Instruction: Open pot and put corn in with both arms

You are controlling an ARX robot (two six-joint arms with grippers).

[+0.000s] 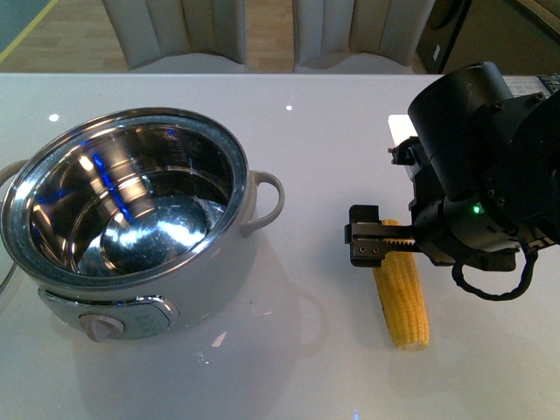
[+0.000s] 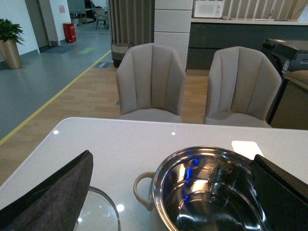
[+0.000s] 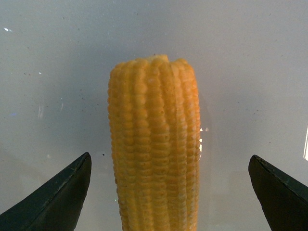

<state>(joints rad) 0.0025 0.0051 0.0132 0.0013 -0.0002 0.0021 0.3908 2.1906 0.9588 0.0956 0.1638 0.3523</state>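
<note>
Start on your left: the left fingers point(image 2: 53, 192) are spread wide and hold nothing. Beneath them the glass lid point(image 2: 98, 211) lies on the desk point(image 1: 315, 114), close to one loop handle of the pot point(image 1: 219, 280). So the pot stands open, its steel bowl bare, and I judge the opening step done.

From the pot the corn point(image 1: 402, 297) lies at 3 o'clock, flat on the desk and well apart from it. Its long axis runs nearly 12 to 6. The right arm point(image 1: 472, 166) is clearly the nearer one and hangs over the cob's 12 o'clock end.

In the right wrist view the right fingers point(image 3: 62, 192) are spread, one on each side of the cob and touching neither flank. They stand across the long axis, which is what you want for closing on it.

Between corn and pot the desk carries nothing, so only the pot's near handle and rim look like things to lift over. A white patch point(image 1: 401, 129) sits at 12 o'clock of the cob, and two chairs point(image 1: 175, 35) stand beyond the desk.
</note>
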